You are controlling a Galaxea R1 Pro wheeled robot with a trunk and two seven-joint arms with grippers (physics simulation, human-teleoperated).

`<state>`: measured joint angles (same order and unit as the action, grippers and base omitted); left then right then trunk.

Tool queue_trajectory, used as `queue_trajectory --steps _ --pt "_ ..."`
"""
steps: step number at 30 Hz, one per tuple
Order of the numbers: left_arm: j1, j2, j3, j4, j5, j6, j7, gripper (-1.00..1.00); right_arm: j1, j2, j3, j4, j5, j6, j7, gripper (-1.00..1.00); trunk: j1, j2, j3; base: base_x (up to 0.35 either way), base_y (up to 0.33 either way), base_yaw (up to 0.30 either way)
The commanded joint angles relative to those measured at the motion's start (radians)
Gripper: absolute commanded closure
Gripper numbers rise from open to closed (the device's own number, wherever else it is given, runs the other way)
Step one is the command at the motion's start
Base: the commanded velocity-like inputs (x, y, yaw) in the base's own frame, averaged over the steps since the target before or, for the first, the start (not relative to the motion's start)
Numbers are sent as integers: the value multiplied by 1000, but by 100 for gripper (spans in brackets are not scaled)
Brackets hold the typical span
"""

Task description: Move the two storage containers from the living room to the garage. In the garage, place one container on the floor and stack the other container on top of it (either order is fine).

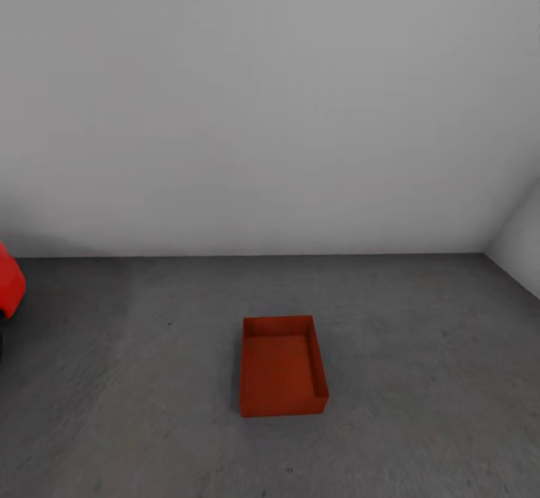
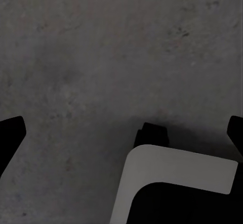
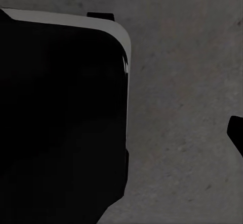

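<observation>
From the head camera I saw one storage container [image 1: 283, 367] standing on the floor [image 1: 420, 348] of the garage, open side up and with nothing inside it. It was an orange-red rectangular bin without a lid. Behind the container, the floor ran up to a plain pale grey wall [image 1: 262, 108], and the container stood well apart from that wall. To the right of the container, a second pale wall [image 1: 521, 247] met the first one in a corner. Far to the left of the container, at the edge of the picture, I saw a small part of the red car [image 1: 9, 282].

In the left wrist camera I saw the left gripper [image 2: 124, 138] above the mottled concrete; its two dark fingertips [image 2: 11, 133] were at opposite edges of the picture, so the jaws were wide apart, with nothing between them. In the right wrist camera I saw only one dark fingertip of the right gripper [image 3: 237, 133], so I could not tell the state of those jaws. A large dark body with a pale edge [image 3: 61, 118], part of the robot, covered much of that picture.
</observation>
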<state>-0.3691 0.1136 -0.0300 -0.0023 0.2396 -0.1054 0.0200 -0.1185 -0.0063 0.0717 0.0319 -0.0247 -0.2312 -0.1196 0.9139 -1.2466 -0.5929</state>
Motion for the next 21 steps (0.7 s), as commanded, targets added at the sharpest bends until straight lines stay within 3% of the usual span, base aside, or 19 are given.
queue_trajectory --steps 1,21 --pt "-1 0 -4 1 6 -3 2 -100 8 0 7 3 -8 -6 -4 -100 0 0 1 0 0 0" --pt "-1 0 -4 1 6 -2 2 -100 14 0 7 3 -12 -7 -5 -100 0 0 33 0 0 0"
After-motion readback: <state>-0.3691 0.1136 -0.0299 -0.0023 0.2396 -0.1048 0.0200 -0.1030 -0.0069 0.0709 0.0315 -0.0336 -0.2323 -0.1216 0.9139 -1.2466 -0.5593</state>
